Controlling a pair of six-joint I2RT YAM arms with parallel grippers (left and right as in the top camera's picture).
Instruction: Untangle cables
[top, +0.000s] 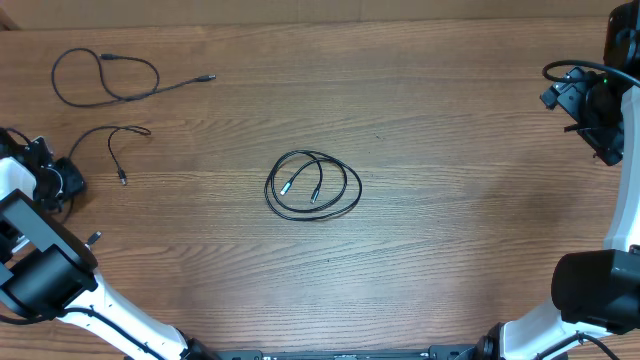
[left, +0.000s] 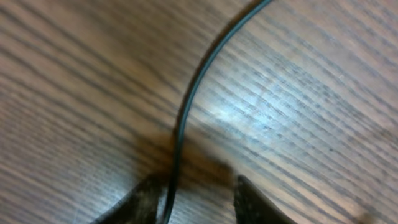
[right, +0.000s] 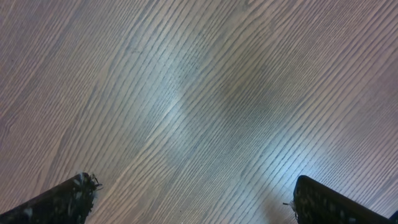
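A coiled bundle of thin black cables (top: 313, 185) with metal-tipped plugs lies at the table's middle. One loose cable (top: 105, 78) lies looped at the far left. A second loose strand (top: 95, 132) runs from my left gripper (top: 62, 180) toward the middle. In the left wrist view this strand (left: 186, 106) passes between the parted fingers of the left gripper (left: 196, 208), close to the left finger, low over the wood. My right gripper (top: 590, 110) is at the far right edge. In the right wrist view its fingers (right: 196, 199) are wide apart over bare wood.
The wooden table (top: 450, 250) fills the view. The arm bases stand at the front left (top: 40, 270) and front right (top: 590, 290). A thick robot cable (top: 565, 68) loops by the right arm.
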